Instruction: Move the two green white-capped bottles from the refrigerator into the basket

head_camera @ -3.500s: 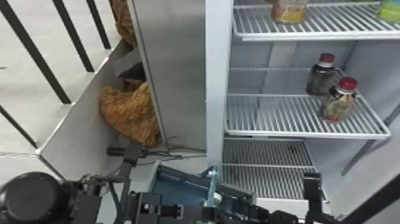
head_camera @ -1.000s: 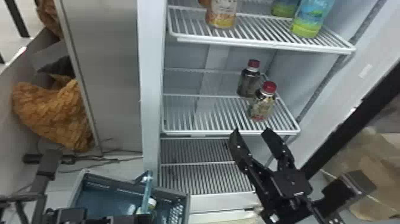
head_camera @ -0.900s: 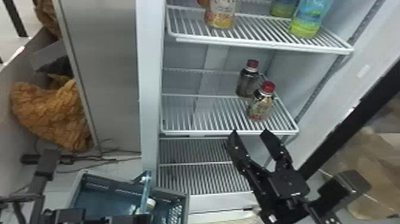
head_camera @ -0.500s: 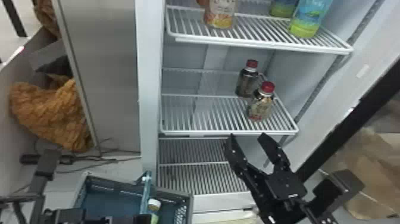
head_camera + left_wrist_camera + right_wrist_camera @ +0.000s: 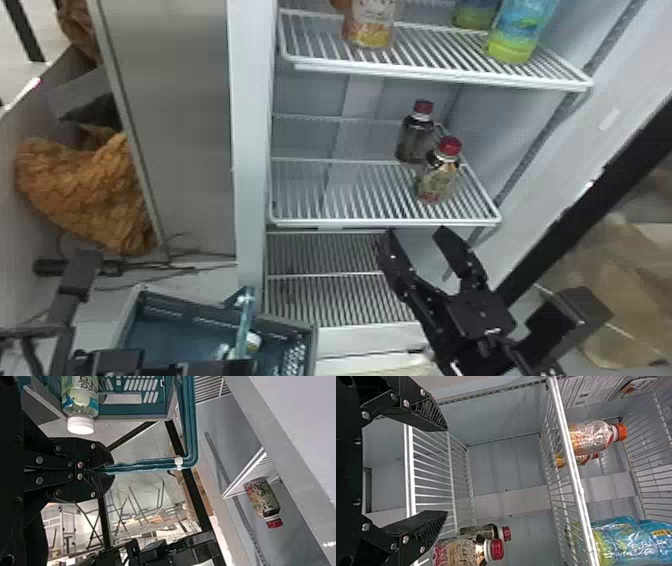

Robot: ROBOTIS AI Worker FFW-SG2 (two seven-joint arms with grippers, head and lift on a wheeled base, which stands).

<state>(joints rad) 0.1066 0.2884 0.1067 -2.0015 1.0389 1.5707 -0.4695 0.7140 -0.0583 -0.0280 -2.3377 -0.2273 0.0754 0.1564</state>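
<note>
We have our left tool (image 5: 236,368) low at the near edge of the head view, and the left wrist view shows that tool (image 5: 107,470) clenched on the teal handle (image 5: 244,320) of the basket (image 5: 200,314). A green white-capped bottle (image 5: 80,399) lies inside the basket, near the left tool and apart from its fingers. Our right tool (image 5: 414,235) is released, its two fingers spread wide with nothing between them, well to the right of the basket and in front of the refrigerator's middle shelf (image 5: 350,220). Just above and beyond it, two red-capped bottles stand on that shelf, one (image 5: 437,175) nearer the tool and the other (image 5: 415,137) behind it and a little to the left. On the upper shelf (image 5: 425,75), higher than the right tool and off to its right, stand two blue-green bottles, one in front (image 5: 520,32) and one farther back (image 5: 474,15); we cannot tell their cap colour. An orange-labelled bottle (image 5: 371,25) shares that upper shelf, above the right tool and slightly to its left, with an orange cap in the right wrist view.
</note>
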